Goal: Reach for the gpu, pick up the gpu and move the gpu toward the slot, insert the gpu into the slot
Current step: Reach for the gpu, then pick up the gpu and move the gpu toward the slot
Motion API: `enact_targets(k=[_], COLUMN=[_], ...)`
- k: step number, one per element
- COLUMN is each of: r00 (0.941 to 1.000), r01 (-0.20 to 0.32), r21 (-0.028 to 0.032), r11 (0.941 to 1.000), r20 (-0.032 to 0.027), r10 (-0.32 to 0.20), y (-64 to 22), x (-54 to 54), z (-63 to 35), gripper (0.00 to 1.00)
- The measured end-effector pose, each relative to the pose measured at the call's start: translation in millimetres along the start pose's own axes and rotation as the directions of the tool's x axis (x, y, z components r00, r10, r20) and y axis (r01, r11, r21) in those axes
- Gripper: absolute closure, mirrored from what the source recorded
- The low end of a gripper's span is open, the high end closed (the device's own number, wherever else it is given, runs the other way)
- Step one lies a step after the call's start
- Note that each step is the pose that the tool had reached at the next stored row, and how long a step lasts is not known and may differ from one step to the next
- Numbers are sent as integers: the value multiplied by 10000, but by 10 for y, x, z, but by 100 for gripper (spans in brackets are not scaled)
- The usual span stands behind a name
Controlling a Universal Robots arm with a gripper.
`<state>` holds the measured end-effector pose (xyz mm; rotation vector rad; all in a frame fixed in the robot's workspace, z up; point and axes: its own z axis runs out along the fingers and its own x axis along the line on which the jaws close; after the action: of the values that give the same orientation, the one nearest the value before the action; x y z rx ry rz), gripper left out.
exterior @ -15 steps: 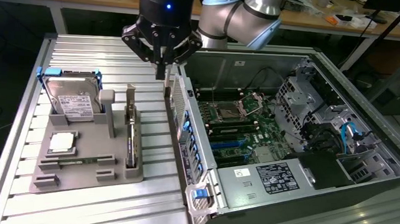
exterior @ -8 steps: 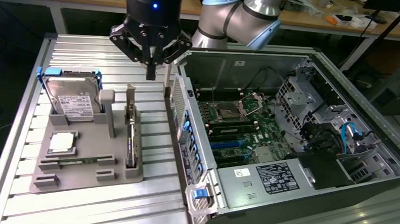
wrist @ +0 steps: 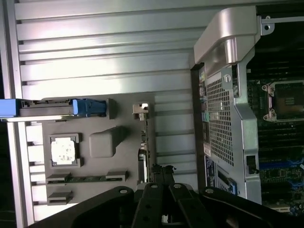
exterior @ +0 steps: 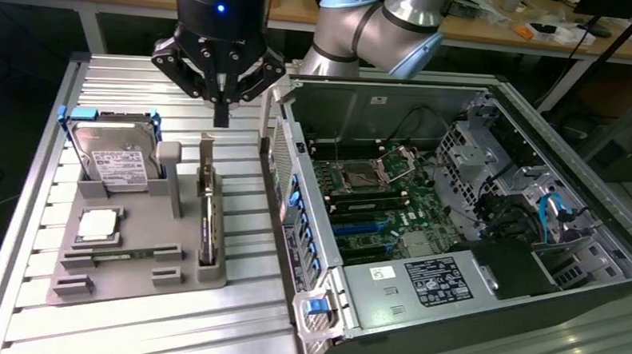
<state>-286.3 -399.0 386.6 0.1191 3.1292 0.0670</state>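
The gpu (exterior: 208, 216) stands on edge in a grey holder tray (exterior: 130, 277) on the table, its silver bracket (exterior: 207, 152) rising at the far end. My gripper (exterior: 222, 115) hangs a little above and behind that bracket, fingers shut together with nothing between them. In the wrist view the gpu (wrist: 144, 149) is a thin strip just ahead of my shut gripper (wrist: 161, 183). The slot (exterior: 365, 225) is a long blue socket on the green motherboard (exterior: 416, 201) inside the open computer case (exterior: 571, 196), at the exterior view's right of the tray.
The tray also holds a boxy silver hard drive (exterior: 114, 160), a square processor chip (exterior: 99, 223) and a small memory stick (exterior: 121, 254). The case's perforated back wall (exterior: 284, 184) stands between tray and motherboard. The case holds cables, a drive cage and a power supply (exterior: 418, 281).
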Motion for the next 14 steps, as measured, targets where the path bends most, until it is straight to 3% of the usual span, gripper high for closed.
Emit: enact_targets(k=[7,14], r00=[10000,10000], r01=[-3,-3], r21=[7,6], r11=[10000,10000], r20=[-78,-79], r10=[4,3], y=[-10,-10], x=[120,125], z=[9,9], gripper=[89,89])
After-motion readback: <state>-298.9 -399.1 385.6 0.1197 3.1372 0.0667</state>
